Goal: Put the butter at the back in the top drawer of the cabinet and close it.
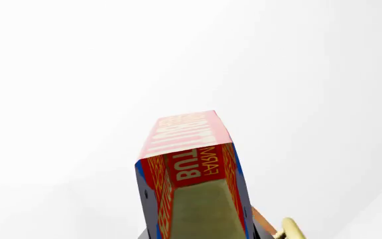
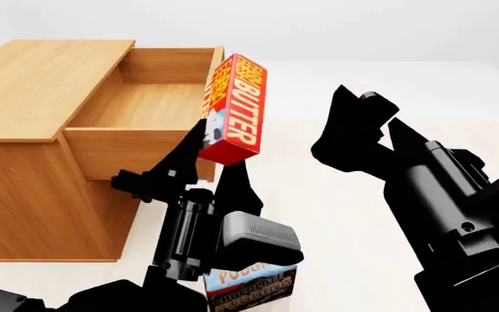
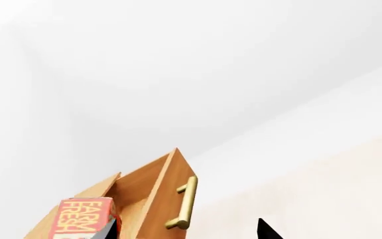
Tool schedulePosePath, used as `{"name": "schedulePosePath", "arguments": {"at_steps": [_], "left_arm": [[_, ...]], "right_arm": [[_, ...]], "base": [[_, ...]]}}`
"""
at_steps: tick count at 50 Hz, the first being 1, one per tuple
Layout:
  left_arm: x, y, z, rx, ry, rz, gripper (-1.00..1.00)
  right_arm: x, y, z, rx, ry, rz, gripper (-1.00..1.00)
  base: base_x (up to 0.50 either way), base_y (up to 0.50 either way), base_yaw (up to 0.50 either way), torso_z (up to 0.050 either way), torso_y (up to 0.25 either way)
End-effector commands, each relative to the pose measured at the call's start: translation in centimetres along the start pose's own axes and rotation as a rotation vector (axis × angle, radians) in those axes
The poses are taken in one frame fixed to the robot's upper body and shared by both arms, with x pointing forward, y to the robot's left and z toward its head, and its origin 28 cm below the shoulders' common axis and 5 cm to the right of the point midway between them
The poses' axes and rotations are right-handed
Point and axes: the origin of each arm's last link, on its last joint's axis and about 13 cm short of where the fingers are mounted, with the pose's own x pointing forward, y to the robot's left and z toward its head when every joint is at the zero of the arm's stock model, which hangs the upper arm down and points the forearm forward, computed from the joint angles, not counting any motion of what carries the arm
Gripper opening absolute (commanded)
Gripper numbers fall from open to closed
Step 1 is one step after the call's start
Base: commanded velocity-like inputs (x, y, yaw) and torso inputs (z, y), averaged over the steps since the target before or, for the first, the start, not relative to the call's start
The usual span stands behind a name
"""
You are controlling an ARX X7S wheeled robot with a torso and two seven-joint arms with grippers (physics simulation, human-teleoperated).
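Observation:
My left gripper (image 2: 217,156) is shut on the lower end of the butter (image 2: 236,107), a red-orange box with "BUTTER" lettering, and holds it upright in the air by the front right corner of the open top drawer (image 2: 141,104) of the cabinet (image 2: 33,169). The butter (image 1: 191,164) is in the lower middle of the left wrist view, with a bit of the brass handle (image 1: 289,230) beside it. My right gripper (image 2: 369,107) is open and empty, raised to the right of the butter. The right wrist view shows the drawer front (image 3: 154,199), its handle (image 3: 185,201) and the butter (image 3: 81,216).
A chocolate pudding box (image 2: 249,286) lies on the pale floor below my left arm, partly hidden by it. The cabinet's flat top (image 2: 41,78) is at the left. The two lower drawers are out of sight.

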Motion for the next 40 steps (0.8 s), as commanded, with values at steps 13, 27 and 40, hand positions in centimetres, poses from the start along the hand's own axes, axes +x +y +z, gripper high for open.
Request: {"name": "schedulePosePath", "arguments": {"at_steps": [13, 27, 40], "left_arm": [[2.1, 5.7, -1.8, -0.038, 0.096, 0.144, -1.0], [2.4, 7.6, -2.2, -0.196, 0.156, 0.134, -1.0], [2.7, 7.9, -2.4, -0.32, 0.2, 0.112, -1.0]], "right_arm": [[1.5, -5.8, -2.4, -0.354, -0.169, -0.237, 1.0], [1.6, -6.7, -3.8, -0.671, -0.299, -0.308, 1.0], [1.7, -7.1, -5.0, -0.717, -0.3, -0.289, 1.0]], "base": [[0.0, 0.0, 0.0, 0.001, 0.001], [0.0, 0.0, 0.0, 0.0, 0.001], [0.0, 0.0, 0.0, 0.001, 0.002]]}}
